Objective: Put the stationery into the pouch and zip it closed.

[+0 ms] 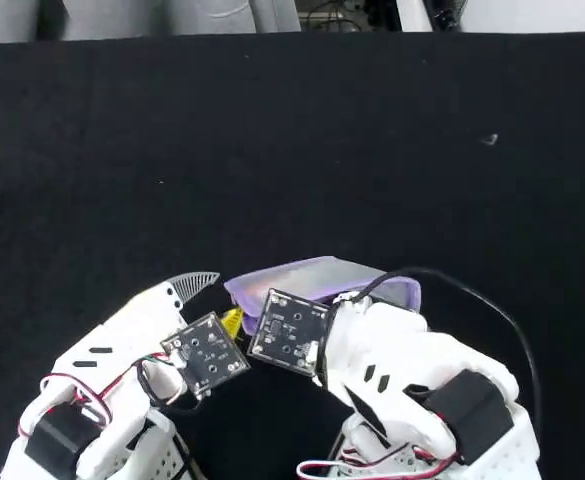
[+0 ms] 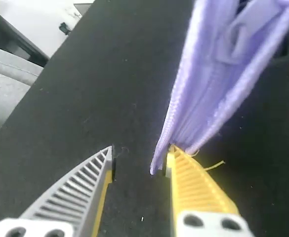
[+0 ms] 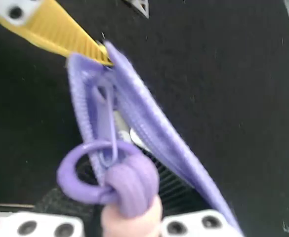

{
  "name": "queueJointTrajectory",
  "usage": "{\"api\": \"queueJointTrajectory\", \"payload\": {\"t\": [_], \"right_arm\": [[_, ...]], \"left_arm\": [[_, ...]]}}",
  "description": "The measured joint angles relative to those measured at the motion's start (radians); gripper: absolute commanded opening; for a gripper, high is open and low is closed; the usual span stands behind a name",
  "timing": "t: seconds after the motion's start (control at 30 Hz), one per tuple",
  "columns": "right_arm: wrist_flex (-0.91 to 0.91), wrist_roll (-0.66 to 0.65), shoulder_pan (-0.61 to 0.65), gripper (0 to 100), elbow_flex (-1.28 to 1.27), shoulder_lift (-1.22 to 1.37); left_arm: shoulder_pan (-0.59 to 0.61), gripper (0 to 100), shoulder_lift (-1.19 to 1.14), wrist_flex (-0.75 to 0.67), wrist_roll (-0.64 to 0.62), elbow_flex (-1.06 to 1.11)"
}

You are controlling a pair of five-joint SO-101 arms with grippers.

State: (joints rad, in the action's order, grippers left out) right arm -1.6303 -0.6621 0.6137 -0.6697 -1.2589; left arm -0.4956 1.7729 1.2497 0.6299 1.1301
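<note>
Pouch (image 1: 317, 278) at tabletop (image 1: 292, 150) front btwn arms, right gripper (image 3: 134, 195) clamped on zip-pull loop (image 3: 80, 173), left gripper (image 2: 140, 154) wide w/ only yellow fingertip (image 2: 176, 163) touching pouch end, so unanchored pouch could slide w/ pull & zip stay open.

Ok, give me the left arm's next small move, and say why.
Probably close the left gripper on the end of the pouch. Its jaws stand open, and the pouch's corner sits between them, against the yellow finger. The zip pull lies farther along, nearer the right arm. A pinched corner would likely keep the pouch from sliding when the zip is pulled.
</note>
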Motion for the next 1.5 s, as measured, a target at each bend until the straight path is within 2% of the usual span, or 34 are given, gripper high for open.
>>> {"api": "queueJointTrajectory", "payload": {"t": [0.1,0.23,0.47,0.67,1.0,1.13,1.3,1.5], "right_arm": [[0.0,0.0,-0.003,1.1,0.0,0.0],[0.005,-0.035,-0.069,1.1,0.002,0.0],[0.118,-0.057,-0.178,1.1,-0.06,-0.002],[0.133,-0.063,-0.181,1.1,-0.089,-0.003],[-0.028,-0.115,-0.157,1.1,-0.028,-0.002],[-0.068,-0.115,-0.091,1.1,0.003,0.008],[-0.069,-0.115,-0.086,1.1,0.005,0.006],[-0.069,-0.115,-0.086,1.1,0.005,0.003]], "left_arm": [[-0.005,19,0.0,0.037,-0.003,0.0],[-0.011,19,0.0,0.097,-0.003,-0.038],[-0.011,19,0.0,0.183,-0.003,-0.127],[-0.011,19,0.0,0.16,-0.003,-0.13],[-0.023,19,0.0,0.054,-0.002,-0.13],[-0.052,19,0.0,0.054,-0.002,-0.13],[-0.14,19,0.0,0.084,-0.002,-0.13],[-0.147,19,0.0,0.127,0.0,-0.181]]}}
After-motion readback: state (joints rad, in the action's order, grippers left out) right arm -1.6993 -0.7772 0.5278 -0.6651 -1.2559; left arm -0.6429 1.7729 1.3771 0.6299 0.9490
